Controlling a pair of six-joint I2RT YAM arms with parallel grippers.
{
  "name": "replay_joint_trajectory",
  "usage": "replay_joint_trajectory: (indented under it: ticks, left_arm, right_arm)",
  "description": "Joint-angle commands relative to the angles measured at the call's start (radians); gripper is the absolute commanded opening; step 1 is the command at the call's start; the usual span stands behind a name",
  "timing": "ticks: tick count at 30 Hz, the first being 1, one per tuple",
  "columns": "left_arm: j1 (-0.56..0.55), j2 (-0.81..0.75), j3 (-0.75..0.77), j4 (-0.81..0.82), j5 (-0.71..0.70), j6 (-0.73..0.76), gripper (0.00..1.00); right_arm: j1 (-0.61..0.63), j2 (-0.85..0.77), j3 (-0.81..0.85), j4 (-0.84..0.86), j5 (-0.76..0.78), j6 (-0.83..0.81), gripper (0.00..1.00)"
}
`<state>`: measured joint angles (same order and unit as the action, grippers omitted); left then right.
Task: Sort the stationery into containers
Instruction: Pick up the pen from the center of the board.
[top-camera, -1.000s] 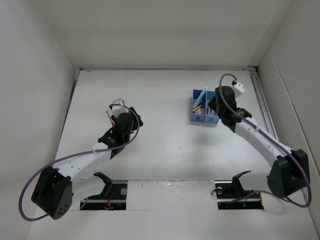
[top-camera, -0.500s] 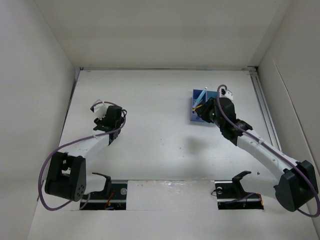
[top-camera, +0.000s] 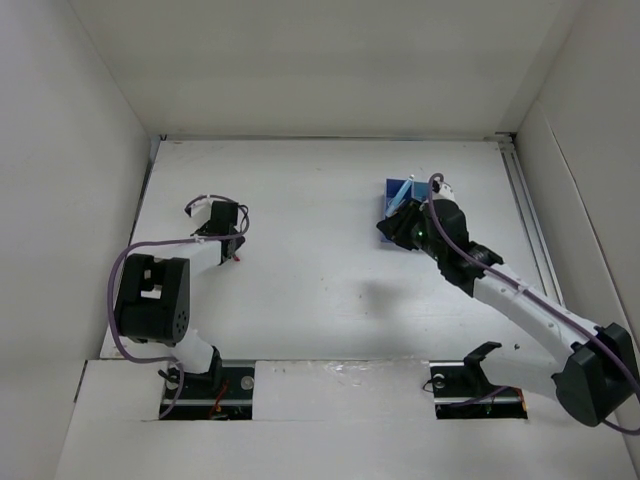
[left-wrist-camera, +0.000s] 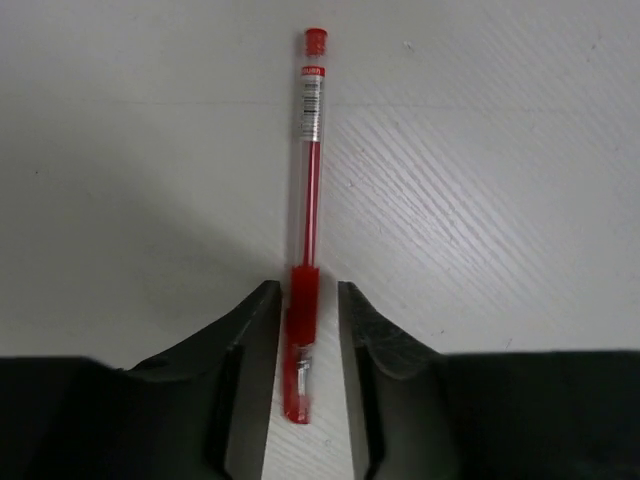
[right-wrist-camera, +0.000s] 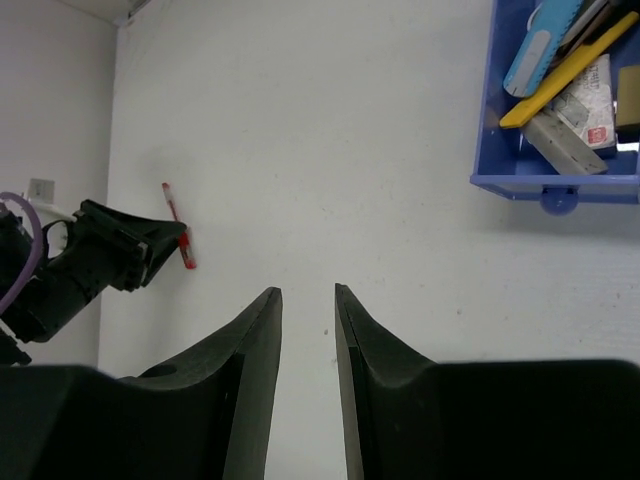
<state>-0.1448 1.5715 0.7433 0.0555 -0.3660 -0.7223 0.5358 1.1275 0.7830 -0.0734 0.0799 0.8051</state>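
Left gripper (left-wrist-camera: 305, 290) straddles the red pen (left-wrist-camera: 311, 180) at its grip end. Jaws narrow, sliver of gap on one side, so not clamped yet. Pen lies flat on the table (left-wrist-camera: 500, 150), long axis straight ahead of the fingers. Box (right-wrist-camera: 600, 187) is well apart, beside the right gripper (right-wrist-camera: 308, 295), which is narrow and empty. Long cross-table carry for left, I'd guess.

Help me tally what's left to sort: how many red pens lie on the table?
1. The red pen lies on the table between the fingers of the left tool; others may be hidden.
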Motion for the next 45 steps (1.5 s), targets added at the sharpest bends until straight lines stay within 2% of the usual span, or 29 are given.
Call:
replay_joint_trajectory:
  ticks: [1,2,3,7,11,15,18,22,27,33,38,45]
  left_arm:
    - [-0.002,0.012,0.005,-0.032,0.059,0.030,0.23]
    - [-0.002,0.021,0.005,-0.032,0.059,0.030,0.11]
    - [-0.002,0.021,0.005,-0.032,0.068,0.030,0.07]
    - [-0.002,0.010,-0.013,-0.042,0.068,0.030,0.00]
    - [-0.002,-0.024,-0.047,-0.022,0.088,0.040,0.00]
    - [-0.030,-0.132,-0.111,0.045,0.119,0.049,0.00]
    - [-0.079,-0.204,-0.139,0.095,0.203,0.072,0.00]
    - [-0.174,-0.303,-0.160,0.220,0.326,0.096,0.00]
    - [-0.300,-0.315,-0.160,0.348,0.482,0.123,0.00]
    - [-0.412,-0.305,-0.173,0.492,0.637,0.144,0.00]
    - [-0.461,-0.283,-0.188,0.592,0.729,0.167,0.00]
    - [-0.461,-0.216,-0.226,0.745,0.866,0.146,0.00]
  right_arm:
    - [0.020,-0.041,-0.004,0.061,0.000,0.002,0.34]
    - [0.020,-0.041,-0.004,0.061,0.000,0.002,0.34]
    - [0.020,-0.055,-0.004,0.061,0.010,0.002,0.34]
    - [0.020,-0.066,-0.013,0.061,0.037,0.002,0.35]
    - [0.020,-0.075,-0.022,0.061,0.046,0.002,0.36]
    - [0.010,-0.061,-0.022,0.061,0.034,0.002,0.46]
    - [0.010,-0.032,-0.013,0.061,0.023,0.002,0.52]
    - [0.000,0.012,-0.013,0.101,-0.077,-0.011,0.63]
    - [0.009,0.110,0.019,0.124,-0.196,-0.044,0.74]
    - [0.030,0.216,0.044,0.168,-0.233,-0.053,0.77]
    - [0.039,0.226,0.044,0.179,-0.243,-0.053,0.79]
    - [0.099,0.282,0.096,0.179,-0.198,-0.035,0.80]
